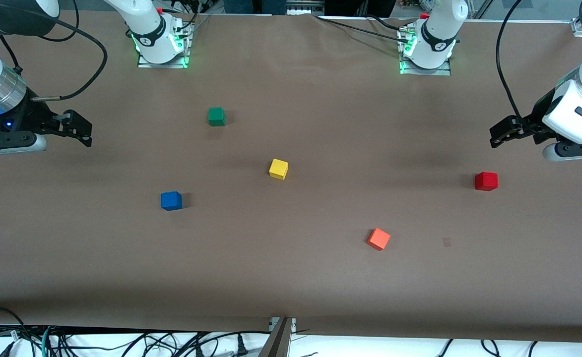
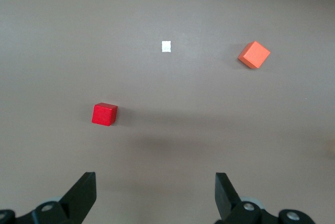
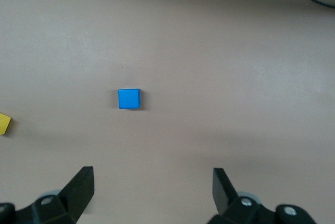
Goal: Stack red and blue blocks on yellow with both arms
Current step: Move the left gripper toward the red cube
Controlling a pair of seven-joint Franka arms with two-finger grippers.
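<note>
The yellow cube [image 1: 278,169] [image 3: 4,123] lies mid-table. The blue block [image 1: 171,201] [image 3: 129,99] sits nearer the front camera, toward the right arm's end. The red block [image 1: 485,181] [image 2: 104,114] rests toward the left arm's end. My left gripper [image 1: 500,135] [image 2: 155,188] hangs open and empty above the table at that end, well apart from the red block. At the right arm's end of the table my right gripper [image 1: 80,130] [image 3: 153,185] hovers open, holding nothing, well apart from the blue block.
A green cube [image 1: 216,116] sits farther from the front camera than the yellow one. An orange-red cube [image 1: 378,239] [image 2: 254,55] lies nearer the camera, with a small pale mark [image 1: 447,242] [image 2: 166,46] on the brown table cover beside it. Cables run along the table's front edge.
</note>
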